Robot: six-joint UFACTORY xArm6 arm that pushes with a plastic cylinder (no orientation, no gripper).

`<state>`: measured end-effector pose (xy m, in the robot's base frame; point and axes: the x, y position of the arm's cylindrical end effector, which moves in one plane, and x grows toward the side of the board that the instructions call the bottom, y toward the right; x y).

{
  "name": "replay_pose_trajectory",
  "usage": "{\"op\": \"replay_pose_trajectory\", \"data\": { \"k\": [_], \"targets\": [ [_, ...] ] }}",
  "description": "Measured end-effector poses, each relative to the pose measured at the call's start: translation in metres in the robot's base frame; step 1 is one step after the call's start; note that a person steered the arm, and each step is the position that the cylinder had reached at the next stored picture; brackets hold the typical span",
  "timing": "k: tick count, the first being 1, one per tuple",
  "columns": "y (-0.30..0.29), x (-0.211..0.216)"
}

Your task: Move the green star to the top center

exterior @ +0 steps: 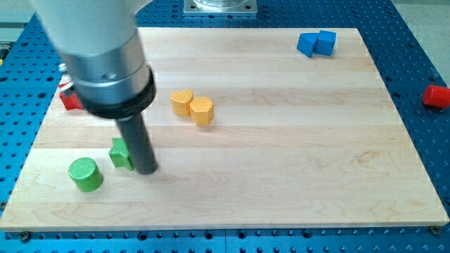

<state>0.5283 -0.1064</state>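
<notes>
Camera view, left side: green cylinder [86, 174] near the board's [295, 154] bottom-left corner.
Green star [121, 153]: just right of it, partly hidden.
My tip [148, 169]: touching the star's right side (a bare rod, nothing to open or close).
Middle: two yellow blocks [193, 107].
Risk: you push from here and the star slides left, away from top center.

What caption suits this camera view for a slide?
My tip rests right of the green star on the wooden board.
</notes>
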Motion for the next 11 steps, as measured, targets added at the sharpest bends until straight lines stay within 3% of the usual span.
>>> {"op": "replay_pose_trajectory", "data": {
  "k": [1,2,3,5,6,7,8,9,10,11],
  "targets": [
    [0.003,0.049],
    [-0.025,0.043],
    [-0.048,0.003],
    [-0.011,-0.15],
    [-0.008,-0.198],
    [-0.062,-0.157],
    [-0.042,-0.212],
    [0.023,-0.25],
    [0.06,-0.27],
    [0.062,-0.237]
  ]
}}
